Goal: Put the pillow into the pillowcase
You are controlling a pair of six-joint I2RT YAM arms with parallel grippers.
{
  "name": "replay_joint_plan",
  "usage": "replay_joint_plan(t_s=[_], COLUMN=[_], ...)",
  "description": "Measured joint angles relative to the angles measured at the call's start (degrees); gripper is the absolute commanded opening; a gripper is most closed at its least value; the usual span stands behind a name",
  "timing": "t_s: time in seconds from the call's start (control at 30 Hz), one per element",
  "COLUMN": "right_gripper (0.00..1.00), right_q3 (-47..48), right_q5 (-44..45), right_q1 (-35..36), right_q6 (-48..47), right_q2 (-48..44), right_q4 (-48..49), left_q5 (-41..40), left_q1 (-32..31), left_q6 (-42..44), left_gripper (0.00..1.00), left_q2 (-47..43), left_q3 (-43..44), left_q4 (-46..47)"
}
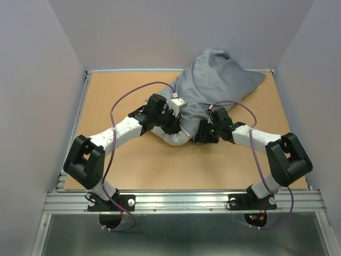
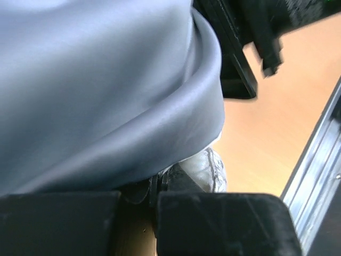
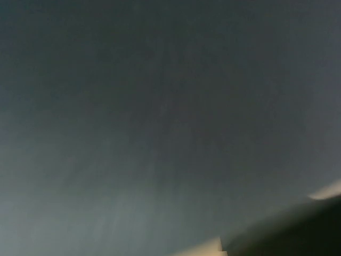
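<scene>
I judge this to be the closing stretch of the stuffing step: the pillowcase (image 1: 218, 80) lies as a plump blue-grey bundle running from the middle of the table (image 1: 133, 165) to its far right corner. By its bulk it already holds most of the pillow (image 1: 177, 140). Only a small off-white end of the pillow pokes out of the mouth at the near end, between my two tools. My left gripper (image 1: 173, 125) is at the left side of that mouth with its fingers drawn together. From the left wrist view the hem of the thin cloth runs down right into them, so I take it to be pinched there. My right gripper (image 1: 204, 133) is pressed against the right side of the mouth. Its own camera sees nothing but grey fabric, so I cannot tell whether its fingers are apart or closed. The next move, as I read it, calls for pulling the hem toward me over the exposed end while the right side is held or pushed in. The grip on such slippery cloth must not slide off.
</scene>
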Motion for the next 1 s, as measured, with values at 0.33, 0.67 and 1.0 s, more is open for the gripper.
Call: replay_joint_plan(t_s=[0.33,0.67,1.0], right_gripper=[0.01,0.01,0.01], right_q3=[1.46,31.41,57.13], right_q5=[-6.08,-16.04,-22.77], right_q1=[-0.20,-1.33,-0.22], right_q6=[-5.77,-4.42,1.92], right_q2=[-7.56,-16.20,-4.26], right_q4=[0.74,-5.92,-0.52], left_q5=[4.28,8.48,4.90], left_q1=[3.41,4.13,6.91], left_q6=[-6.54,-21.44,-41.31], left_gripper=[0.00,0.00,0.00], left_q2=[0.94,0.83,-0.90], left_q3=[3.91,12.70,16.04], left_q4=[1.09,12.28,26.10])
